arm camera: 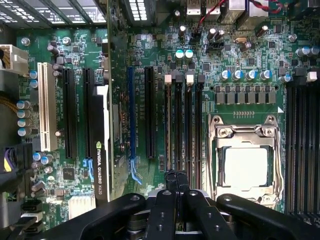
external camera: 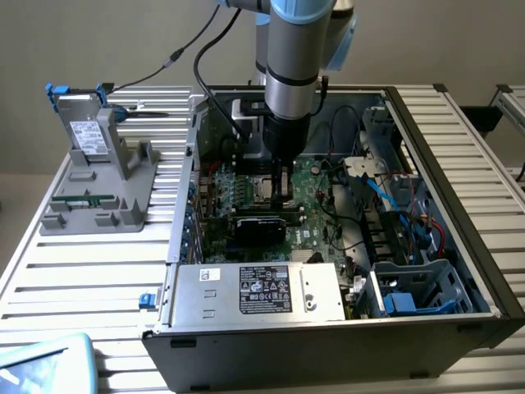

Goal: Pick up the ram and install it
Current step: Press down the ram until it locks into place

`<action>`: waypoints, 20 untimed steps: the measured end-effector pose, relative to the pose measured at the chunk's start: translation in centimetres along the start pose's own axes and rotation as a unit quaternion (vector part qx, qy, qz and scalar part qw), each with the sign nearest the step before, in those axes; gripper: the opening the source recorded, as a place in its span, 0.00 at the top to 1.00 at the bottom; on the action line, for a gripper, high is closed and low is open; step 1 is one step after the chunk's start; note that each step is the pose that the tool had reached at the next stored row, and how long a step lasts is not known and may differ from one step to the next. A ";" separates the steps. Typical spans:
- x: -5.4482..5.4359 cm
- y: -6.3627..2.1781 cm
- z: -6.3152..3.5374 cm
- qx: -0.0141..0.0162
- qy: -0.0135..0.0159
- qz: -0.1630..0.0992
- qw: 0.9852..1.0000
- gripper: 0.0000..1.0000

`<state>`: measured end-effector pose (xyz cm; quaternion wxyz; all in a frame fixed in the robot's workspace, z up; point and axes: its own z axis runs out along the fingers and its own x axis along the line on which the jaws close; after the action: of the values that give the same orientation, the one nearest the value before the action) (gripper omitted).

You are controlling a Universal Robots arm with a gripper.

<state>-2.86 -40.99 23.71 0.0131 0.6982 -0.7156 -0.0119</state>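
Observation:
The ram (external camera: 82, 198) is a thin green stick lying flat in the front part of a grey fixture (external camera: 98, 215) at the exterior view's left, outside the computer case. My gripper (external camera: 283, 190) hangs far from it, low inside the open case (external camera: 459, 205), over the motherboard (external camera: 316, 234) beside the CPU socket (arm camera: 245, 162). In the wrist view the gripper (arm camera: 176, 181) has its two black fingers pressed together, and I see nothing between them. Its tips sit over the near end of the row of dark memory slots (arm camera: 178, 125) next to the socket.
A grey drive (external camera: 82, 123) with a white sticker and blue tabs stands upright in the fixture. A graphics card (arm camera: 100, 150) stands in a slot. The power supply (external camera: 258, 291) fills the case front, with blue cables and a drive cage (external camera: 410, 287) at the right.

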 end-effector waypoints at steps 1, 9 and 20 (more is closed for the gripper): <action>0.0 0.09 0.00 0.000 0.000 0.000 1.000 0.89; 0.0 0.84 0.03 0.000 0.000 0.000 1.000 0.89; 0.0 1.43 0.05 0.000 0.000 0.000 1.000 0.89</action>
<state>-4.29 -40.97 23.71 0.0128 0.6982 -0.7157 -0.0116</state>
